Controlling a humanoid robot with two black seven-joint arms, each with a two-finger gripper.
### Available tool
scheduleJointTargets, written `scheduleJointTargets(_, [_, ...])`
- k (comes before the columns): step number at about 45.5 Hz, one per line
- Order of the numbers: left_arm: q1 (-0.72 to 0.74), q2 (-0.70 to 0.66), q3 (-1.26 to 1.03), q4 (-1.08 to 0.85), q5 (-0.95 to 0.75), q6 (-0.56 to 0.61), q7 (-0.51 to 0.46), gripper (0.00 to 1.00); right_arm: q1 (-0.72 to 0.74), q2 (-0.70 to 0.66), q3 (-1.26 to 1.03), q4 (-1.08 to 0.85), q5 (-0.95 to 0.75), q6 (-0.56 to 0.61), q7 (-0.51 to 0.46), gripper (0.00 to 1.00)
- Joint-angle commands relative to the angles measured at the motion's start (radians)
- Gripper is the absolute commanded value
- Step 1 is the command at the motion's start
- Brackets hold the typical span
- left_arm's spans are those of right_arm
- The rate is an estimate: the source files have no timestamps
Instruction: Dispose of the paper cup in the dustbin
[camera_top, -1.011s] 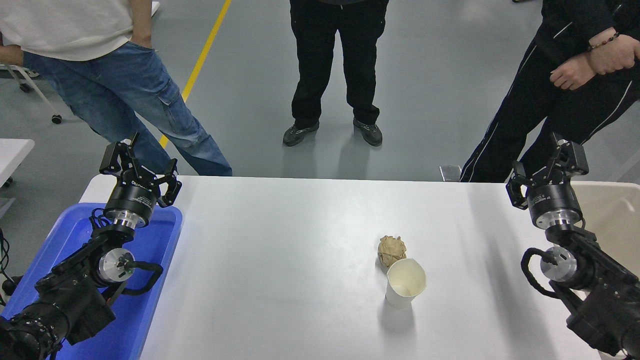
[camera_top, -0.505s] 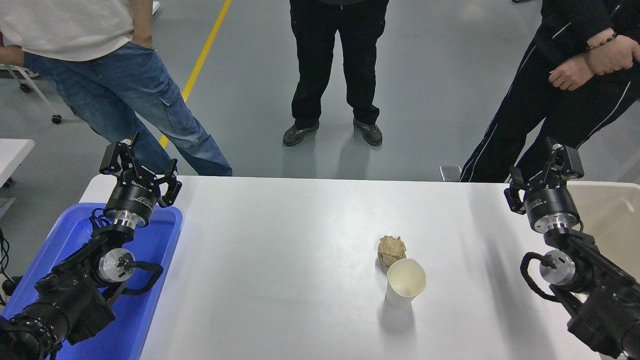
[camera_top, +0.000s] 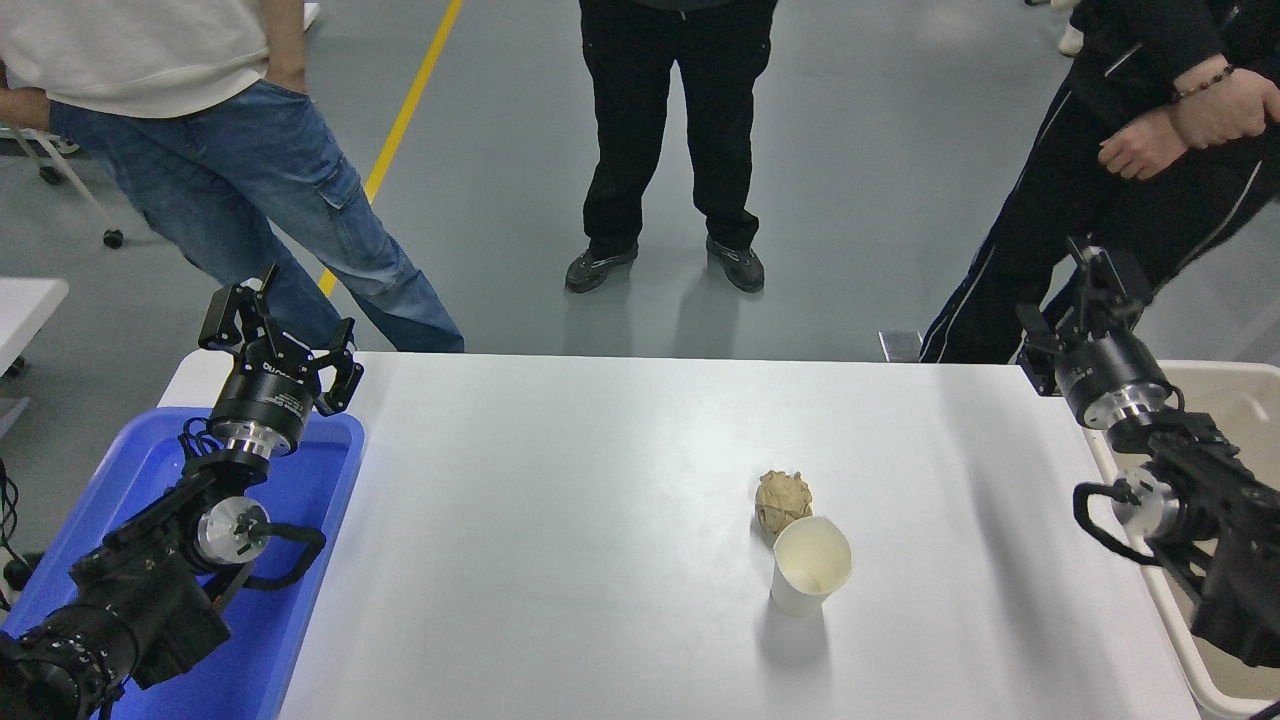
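White paper cup (camera_top: 809, 577) upright on worktop (camera_top: 560, 520), touching tan paper ball (camera_top: 783, 499), well left of and nearer than right pincer (camera_top: 1082, 297). That pincer spread, empty, beside beige dustbin (camera_top: 1225, 420). Left pincer (camera_top: 277, 325) spread, empty over blue bin (camera_top: 300, 470).

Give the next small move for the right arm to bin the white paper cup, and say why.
Probably swing the right gripper left and down toward the plain white tapered paper cup. It hangs open near the table's far right corner, beside the large beige plastic dustbin, well away from the cup, which stands upright and ungrasped just in front of the crumpled tan paper ball. The left gripper is parked over the blue plastic bin.
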Motion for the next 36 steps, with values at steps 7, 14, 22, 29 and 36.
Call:
scheduleJointTargets(7, [0.0,0.0,0.0,0.0,0.0,0.0,0.001,1.0,0.38,-0.011,-0.679,-0.011,-0.17,0.036,0.0,1.0])
scheduleJointTargets(14, [0.0,0.0,0.0,0.0,0.0,0.0,0.001,1.0,0.471,0.007,-0.857,-0.013,-0.366,0.083,0.0,1.0])
scheduleJointTargets(22, [0.0,0.0,0.0,0.0,0.0,0.0,0.001,1.0,0.55,0.027,-0.98,0.021,-0.612,0.148,0.001,1.0])
scheduleJointTargets(29, [0.0,0.0,0.0,0.0,0.0,0.0,0.001,1.0,0.613,0.027,-1.018,0.118,-0.736,0.224,0.003,1.0])
scheduleJointTargets(36, [0.0,0.0,0.0,0.0,0.0,0.0,0.001,1.0,0.684,0.029,-1.05,0.263,-0.796,0.292,0.003,1.0])
